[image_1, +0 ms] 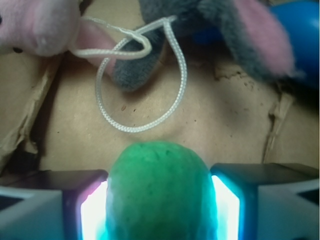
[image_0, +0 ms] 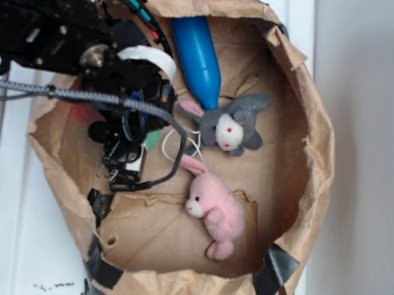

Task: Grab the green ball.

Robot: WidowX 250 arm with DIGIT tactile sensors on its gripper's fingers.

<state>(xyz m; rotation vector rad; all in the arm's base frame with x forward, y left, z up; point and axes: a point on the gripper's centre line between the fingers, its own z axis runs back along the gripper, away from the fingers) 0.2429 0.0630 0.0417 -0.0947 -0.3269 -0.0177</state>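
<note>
Closest in the wrist view, the green ball (image_1: 159,192) fills the gap between the lit pads (image_1: 92,212), both jaws pinching it; the exterior view shows only a sliver of it (image_0: 153,140) under the gripper (image_0: 126,159). Its surface looks rounded and faintly mottled. Beyond lie a white cord (image_1: 142,85), the grey bunny (image_0: 234,125), and the paper bag (image_0: 171,225).

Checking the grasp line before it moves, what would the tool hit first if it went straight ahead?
The green ball, already between the tool's fingers. Beyond it lie bare paper and a white cord loop; depth is unclear.
</note>
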